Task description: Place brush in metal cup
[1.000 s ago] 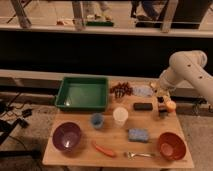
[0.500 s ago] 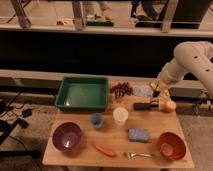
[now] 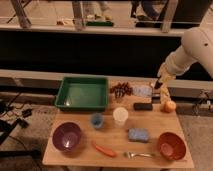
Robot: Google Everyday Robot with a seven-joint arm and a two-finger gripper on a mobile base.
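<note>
White arm's gripper (image 3: 161, 85) above table (image 3: 75, 157) far-right edge.

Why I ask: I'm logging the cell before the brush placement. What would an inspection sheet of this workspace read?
Surface: light wooden table, crowded, items lying apart.
Job's things: slim dark brush not clearly made out, a dark shape at the pincer may be it; greyish shiny metal cup near the back edge.
Clutter: green rectangular tray, purple bowl, orange-red bowl, small blue cup, white cup, blue sponge, black rectangular block, silver fork, round orange fruit.
Grippers: pincer above the back right corner, right of the metal cup.
Cables: dark cables on the floor, left.
Surroundings: metal railing behind.
</note>
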